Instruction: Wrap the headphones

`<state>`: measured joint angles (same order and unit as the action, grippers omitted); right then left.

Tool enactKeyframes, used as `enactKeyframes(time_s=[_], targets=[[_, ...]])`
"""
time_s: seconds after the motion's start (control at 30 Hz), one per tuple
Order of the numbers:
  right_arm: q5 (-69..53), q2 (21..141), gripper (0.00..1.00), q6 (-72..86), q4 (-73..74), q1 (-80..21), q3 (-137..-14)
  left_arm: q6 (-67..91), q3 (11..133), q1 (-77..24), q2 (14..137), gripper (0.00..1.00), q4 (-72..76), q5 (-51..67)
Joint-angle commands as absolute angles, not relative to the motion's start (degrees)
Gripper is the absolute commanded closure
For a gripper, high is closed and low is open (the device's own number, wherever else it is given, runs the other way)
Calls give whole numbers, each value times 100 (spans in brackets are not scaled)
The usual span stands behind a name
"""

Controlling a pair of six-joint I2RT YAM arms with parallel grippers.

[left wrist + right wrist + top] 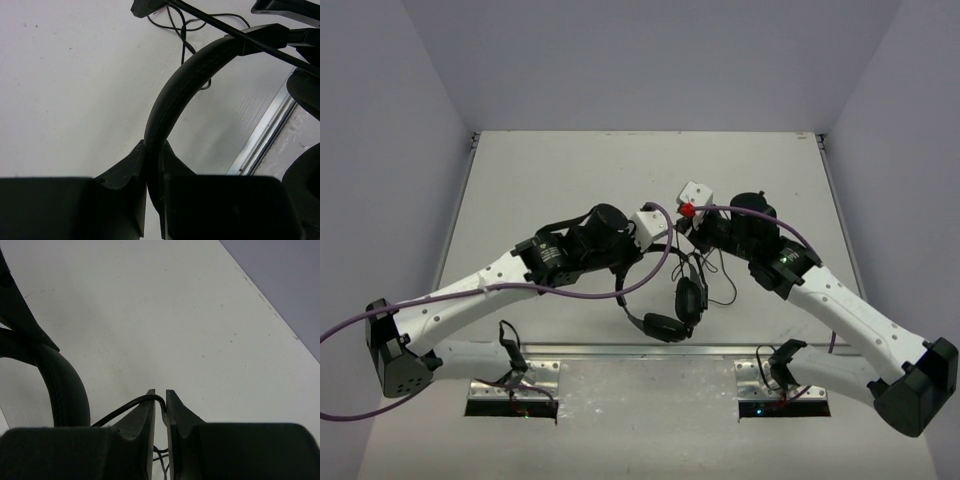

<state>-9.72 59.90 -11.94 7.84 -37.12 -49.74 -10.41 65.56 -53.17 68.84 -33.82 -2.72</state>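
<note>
The black headphones hang in the air over the table's front middle, with the two earcups [676, 312] low and the thin headband [632, 300] arching up to my left gripper [658, 243]. In the left wrist view that gripper [152, 150] is shut on the headband [190, 75], which curves up and right. The thin black cable [718, 280] hangs in loose loops under my right gripper [692, 232]. In the right wrist view that gripper [160, 399] is shut on the cable [125, 410], which bends over the left finger. The headband [65, 385] stands at its left.
A metal rail [640, 350] runs along the table's front edge and also shows in the left wrist view [265, 130]. A purple robot cable [650, 275] loops from the left wrist across the headband. Grey walls enclose the table on three sides.
</note>
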Motion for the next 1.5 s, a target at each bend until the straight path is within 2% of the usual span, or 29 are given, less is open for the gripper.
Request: enactKeyframes(time_s=[0.0,0.13,0.2,0.63,0.8,0.97,1.3,1.47], targets=[[-1054,6064,86,-1240,325,-3569,-5142,-1143,6583,-5458,6487,100,-3261,272],[-1055,6064,89,-1116,80,-3463,-4992,-1143,6565,-5467,6355,99,-3261,203],[-1072,6073,99,-1046,35,-3410,-4966,-1151,6574,-5467,6319,100,-3269,202],[-1476,5713,99,-53,-1071,-2567,-4114,-949,6750,-5467,6468,100,-3542,-176],[-1415,5660,99,184,-1230,-2514,-4026,-888,6855,-5467,6662,100,-3683,-211],[-2047,5923,99,176,-941,-2514,-4298,-835,6969,-5467,6645,100,-3542,-26],[-2162,6161,99,387,-1380,-2514,-4017,-572,7251,-5467,6144,100,-3182,-1116],[-2907,6214,99,606,-2045,-2487,-3824,-484,7286,-5467,5889,100,-2760,-1099]])
